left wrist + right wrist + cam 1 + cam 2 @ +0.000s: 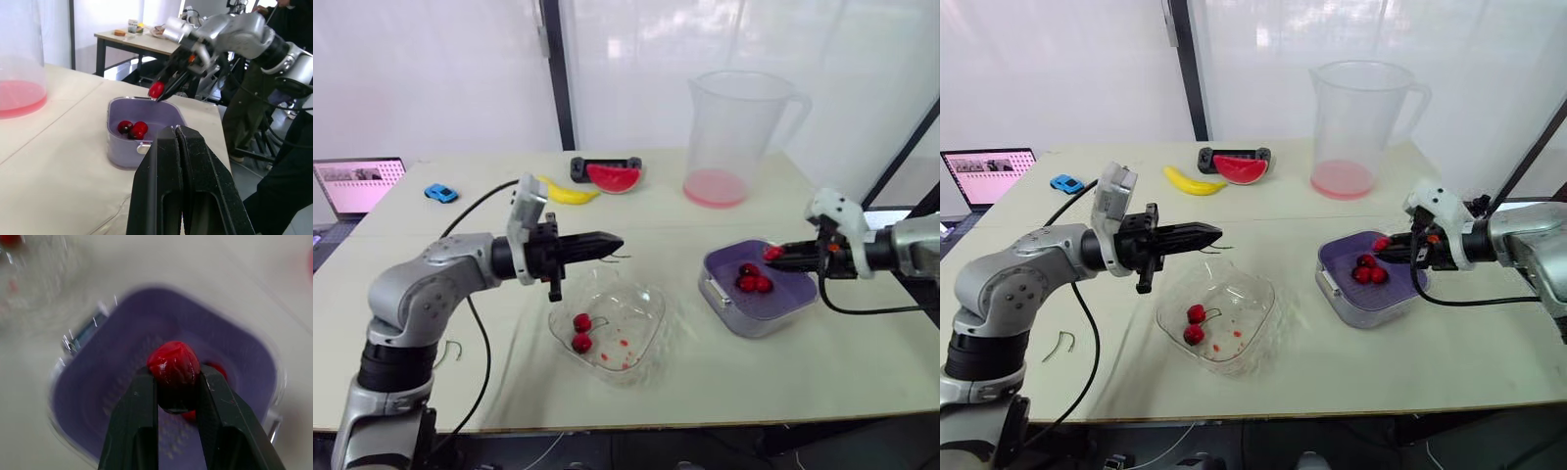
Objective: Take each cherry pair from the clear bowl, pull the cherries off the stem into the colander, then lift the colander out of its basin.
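Observation:
The clear bowl sits at the table's front middle with one cherry pair in it. My left gripper hovers high above the bowl, shut on a thin bare stem. To the right stands the purple colander inside its clear basin, with three cherries in it. Over the colander's far side my right gripper is shut on a single red cherry.
A large clear pitcher with pink liquid stands at the back right. A banana, a watermelon slice toy, a blue toy car and a laptop lie along the back left. A loose stem lies front left.

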Available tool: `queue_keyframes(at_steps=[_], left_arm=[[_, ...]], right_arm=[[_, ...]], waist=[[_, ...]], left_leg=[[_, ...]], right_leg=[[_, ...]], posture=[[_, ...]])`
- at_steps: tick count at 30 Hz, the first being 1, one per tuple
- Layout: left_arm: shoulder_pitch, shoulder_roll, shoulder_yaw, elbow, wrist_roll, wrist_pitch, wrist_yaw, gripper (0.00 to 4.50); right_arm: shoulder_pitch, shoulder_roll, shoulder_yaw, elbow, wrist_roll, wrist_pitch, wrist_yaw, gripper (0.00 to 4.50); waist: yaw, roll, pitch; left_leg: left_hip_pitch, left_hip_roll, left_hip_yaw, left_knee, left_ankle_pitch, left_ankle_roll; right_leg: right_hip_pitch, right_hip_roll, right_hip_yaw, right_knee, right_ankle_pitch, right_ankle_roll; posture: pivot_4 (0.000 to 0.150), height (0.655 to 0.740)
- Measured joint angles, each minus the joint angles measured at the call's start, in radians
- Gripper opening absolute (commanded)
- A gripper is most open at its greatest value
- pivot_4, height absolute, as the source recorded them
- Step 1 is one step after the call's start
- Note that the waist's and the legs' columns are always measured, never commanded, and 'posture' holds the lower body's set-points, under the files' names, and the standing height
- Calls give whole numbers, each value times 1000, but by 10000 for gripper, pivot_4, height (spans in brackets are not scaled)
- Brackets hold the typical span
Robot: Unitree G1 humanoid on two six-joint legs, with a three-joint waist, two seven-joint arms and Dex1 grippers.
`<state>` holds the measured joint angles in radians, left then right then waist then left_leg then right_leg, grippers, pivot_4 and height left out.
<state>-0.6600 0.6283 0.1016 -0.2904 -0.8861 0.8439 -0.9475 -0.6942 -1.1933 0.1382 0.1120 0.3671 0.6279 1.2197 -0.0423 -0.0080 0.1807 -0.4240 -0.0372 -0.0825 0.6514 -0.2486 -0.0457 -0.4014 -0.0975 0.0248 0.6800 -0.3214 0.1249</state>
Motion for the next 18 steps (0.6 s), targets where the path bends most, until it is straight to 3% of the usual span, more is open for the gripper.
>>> queue_keyframes(at_steps=[8, 9, 11, 15, 18], left_arm=[[28, 2, 9, -29, -13, 3, 34, 0], [29, 5, 11, -29, -16, 3, 36, 0], [29, 12, 11, -32, -20, 3, 37, 0], [30, 18, 11, -33, -21, 3, 42, 0], [30, 18, 11, -34, -22, 3, 46, 0]], right_arm=[[-112, 64, 154, 165, -225, -221, 129, 7828], [-121, 74, 162, 183, -245, -244, 140, 15934], [-131, 91, 173, 207, -274, -277, 158, 23203], [-131, 121, 190, 232, -324, -324, 190, 42936], [-131, 128, 187, 239, -342, -333, 193, 44619]], waist=[[6, 0, 0], [6, 0, 0], [6, 0, 0], [6, 0, 0], [7, 0, 0]], left_leg=[[0, 0, 0, 1, 1, -1], [0, 0, -1, 1, 1, -2], [0, 0, -1, 1, 2, -4], [0, 0, -1, 1, 3, -5], [0, 0, -1, 1, 3, -6]], right_leg=[[0, 0, 0, 0, 0, 0], [0, 0, 0, 0, 0, 0], [0, 0, 0, 0, 0, 0], [0, 0, 0, 0, 0, 0], [0, 0, 0, 0, 0, 0]], posture=[[1500, 7400], [1500, 7400], [1500, 7400], [1500, 7400], [1500, 7400]])
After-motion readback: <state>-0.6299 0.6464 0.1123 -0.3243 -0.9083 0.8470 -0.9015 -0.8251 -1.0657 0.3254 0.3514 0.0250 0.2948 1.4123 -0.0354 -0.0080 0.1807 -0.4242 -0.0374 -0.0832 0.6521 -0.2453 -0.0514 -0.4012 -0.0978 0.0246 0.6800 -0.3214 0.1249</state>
